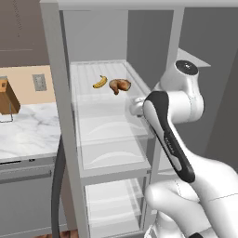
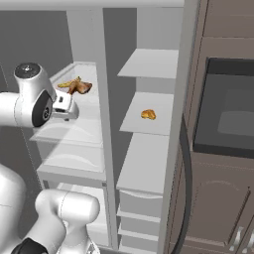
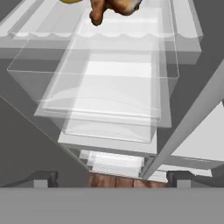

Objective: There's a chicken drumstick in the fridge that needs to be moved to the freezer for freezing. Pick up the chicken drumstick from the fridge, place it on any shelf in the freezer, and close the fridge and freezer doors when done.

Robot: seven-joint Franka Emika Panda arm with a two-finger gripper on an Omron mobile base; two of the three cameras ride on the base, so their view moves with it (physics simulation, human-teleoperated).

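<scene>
The chicken drumstick [image 1: 120, 85] [image 2: 82, 88] [image 3: 116, 6] lies on a clear glass shelf in the fridge [image 1: 107, 139], right next to a yellow banana [image 1: 100, 82] [image 2: 68, 84]. My gripper [image 3: 111, 178] [image 2: 69, 107] hovers in front of that shelf's edge, a little lower than the drumstick and short of it. Its fingertips [image 3: 43, 177] stand far apart, open, with nothing between them. The freezer [image 2: 144, 163] is the narrower compartment on the right, and its top solid shelf [image 2: 149, 62] is bare. Both doors stand open.
A small orange item [image 2: 148, 114] sits on the freezer's second shelf. Translucent drawers [image 3: 105, 87] lie below the glass shelf. Dark door handles [image 1: 58, 186] [image 2: 184, 149] flank the unit. A marble counter [image 1: 28, 130] with a knife block [image 1: 7, 95] is left, a wall oven [image 2: 228, 109] right.
</scene>
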